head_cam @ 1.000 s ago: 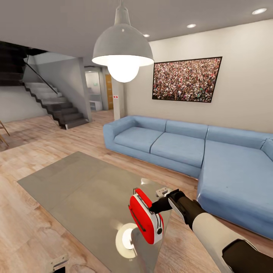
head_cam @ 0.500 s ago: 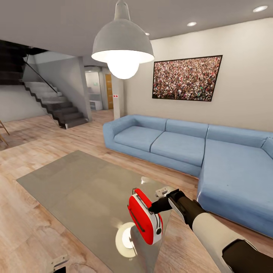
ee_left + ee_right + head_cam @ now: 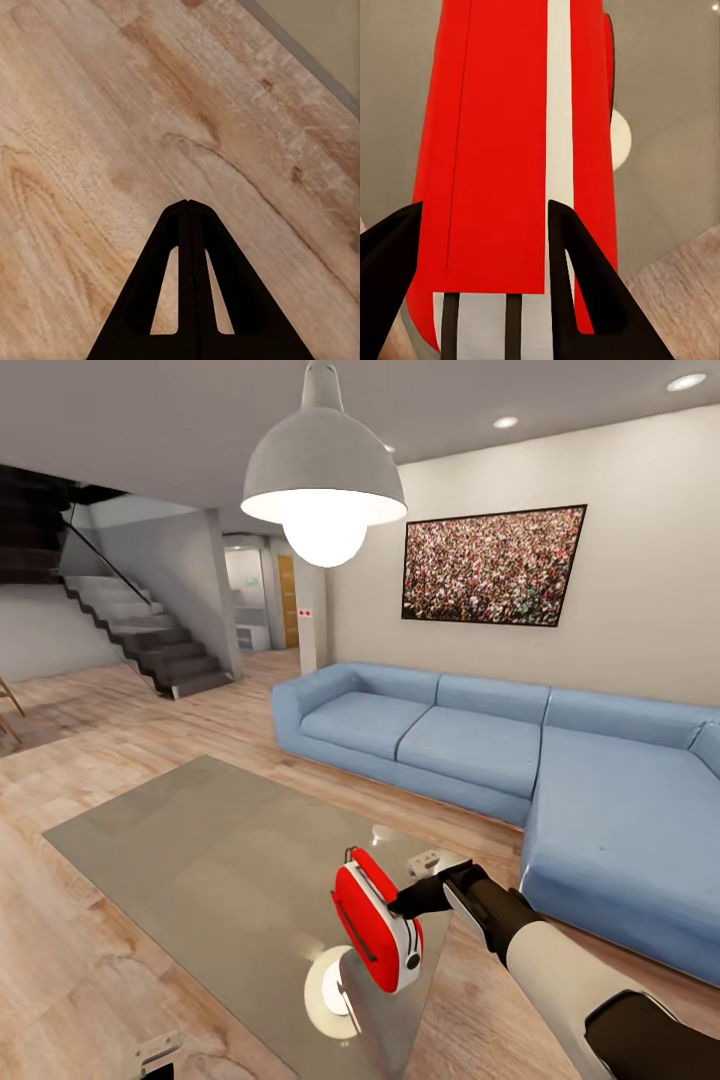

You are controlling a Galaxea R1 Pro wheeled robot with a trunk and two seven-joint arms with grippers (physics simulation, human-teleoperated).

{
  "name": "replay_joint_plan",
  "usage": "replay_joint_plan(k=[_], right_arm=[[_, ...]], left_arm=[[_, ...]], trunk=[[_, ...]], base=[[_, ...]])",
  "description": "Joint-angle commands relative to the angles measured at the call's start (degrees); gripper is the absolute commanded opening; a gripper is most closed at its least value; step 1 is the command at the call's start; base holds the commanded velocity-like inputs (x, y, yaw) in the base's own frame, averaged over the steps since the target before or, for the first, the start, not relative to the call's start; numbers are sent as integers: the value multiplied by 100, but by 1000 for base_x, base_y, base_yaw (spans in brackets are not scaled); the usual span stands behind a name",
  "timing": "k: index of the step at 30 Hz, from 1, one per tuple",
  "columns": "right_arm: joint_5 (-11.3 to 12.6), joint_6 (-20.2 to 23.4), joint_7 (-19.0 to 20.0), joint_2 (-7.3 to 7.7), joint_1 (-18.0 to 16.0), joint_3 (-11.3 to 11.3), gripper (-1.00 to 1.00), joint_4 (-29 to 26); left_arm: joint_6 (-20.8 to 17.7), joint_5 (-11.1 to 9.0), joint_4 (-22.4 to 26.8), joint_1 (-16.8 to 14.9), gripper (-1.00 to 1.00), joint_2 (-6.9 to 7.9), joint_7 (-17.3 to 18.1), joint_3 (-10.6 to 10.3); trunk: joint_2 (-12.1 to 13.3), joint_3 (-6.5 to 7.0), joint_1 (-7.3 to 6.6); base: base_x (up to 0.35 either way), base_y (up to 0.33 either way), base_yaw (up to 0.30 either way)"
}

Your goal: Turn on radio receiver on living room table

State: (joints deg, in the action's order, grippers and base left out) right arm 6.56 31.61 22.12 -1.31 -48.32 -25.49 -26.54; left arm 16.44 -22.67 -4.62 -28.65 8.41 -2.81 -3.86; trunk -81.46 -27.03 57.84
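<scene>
The red radio receiver (image 3: 375, 920) with white side panels stands tilted near the right corner of the glossy grey-brown table (image 3: 200, 860). My right gripper (image 3: 400, 907) reaches in from the right, and its dark fingertips touch the radio's side. In the right wrist view the radio's red and white body (image 3: 502, 150) lies just past the right gripper (image 3: 484, 206), whose fingers stand apart. The dial and grille are turned away from view. My left gripper (image 3: 187, 202) is shut, with nothing in it, above the wood floor.
A blue sectional sofa (image 3: 480, 740) runs along the far and right sides of the table. A white pendant lamp (image 3: 322, 480) hangs over it, mirrored in the glass (image 3: 330, 990). A crowd picture (image 3: 493, 567) hangs on the wall; stairs (image 3: 150, 640) rise at the back left.
The radio has shifted a little to the left and away over the table top, with my right fingertips following against its side. The left arm has not moved.
</scene>
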Motion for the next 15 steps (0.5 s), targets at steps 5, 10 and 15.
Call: replay_joint_plan(k=[5,10,15], right_arm=[[38,4,3,-1,-2,9,-100,-1],[39,4,3,-1,-2,9,-100,-1],[29,4,-4,-1,-2,13,-100,-1]], left_arm=[[-5,0,-2,1,-100,-1,0,0],[-9,0,-1,0,-100,-6,0,0],[-9,0,0,0,-100,-5,0,0]], trunk=[[-202,-90,110],[-363,-162,198],[-363,-162,198]], base=[[0,0,0],[0,0,0],[0,0,0]])
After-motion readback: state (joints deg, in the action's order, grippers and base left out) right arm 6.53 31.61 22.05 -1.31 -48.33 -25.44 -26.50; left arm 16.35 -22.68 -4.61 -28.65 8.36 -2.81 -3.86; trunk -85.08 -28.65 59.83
